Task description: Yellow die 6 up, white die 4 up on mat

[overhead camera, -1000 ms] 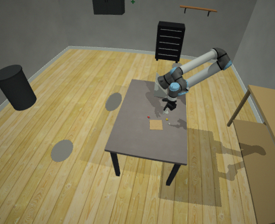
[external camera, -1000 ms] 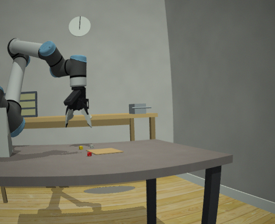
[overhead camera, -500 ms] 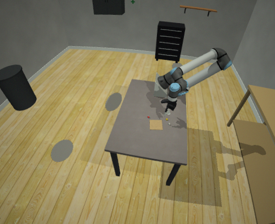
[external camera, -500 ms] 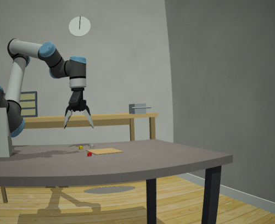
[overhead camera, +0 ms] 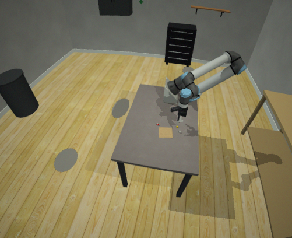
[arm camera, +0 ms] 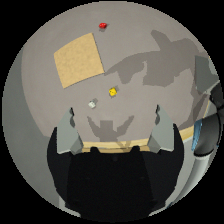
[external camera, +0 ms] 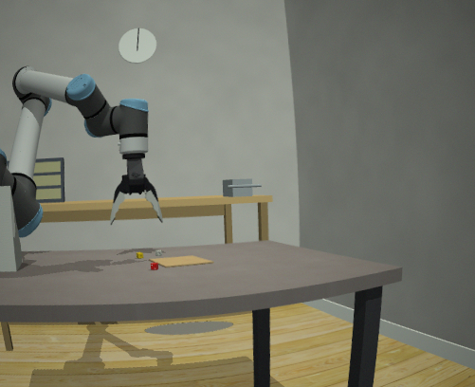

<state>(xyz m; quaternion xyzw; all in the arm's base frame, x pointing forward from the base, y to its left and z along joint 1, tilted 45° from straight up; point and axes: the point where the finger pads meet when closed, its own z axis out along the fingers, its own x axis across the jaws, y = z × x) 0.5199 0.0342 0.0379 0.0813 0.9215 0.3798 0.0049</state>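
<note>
Your gripper [overhead camera: 180,119] [external camera: 137,223] [arm camera: 114,106] hangs wide open and empty, with 0 of 2 placements done: yellow die [overhead camera: 177,126] [external camera: 139,255] [arm camera: 113,92] and white die [overhead camera: 179,132] [external camera: 158,253] [arm camera: 92,104] sit off the mat [overhead camera: 165,132] [external camera: 182,261] [arm camera: 79,60], top numbers unreadable.

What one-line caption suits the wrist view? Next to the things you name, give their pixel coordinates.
Open claw [arm camera: 114,106] above three loose dice, all off the tan mat [arm camera: 79,61].
</note>
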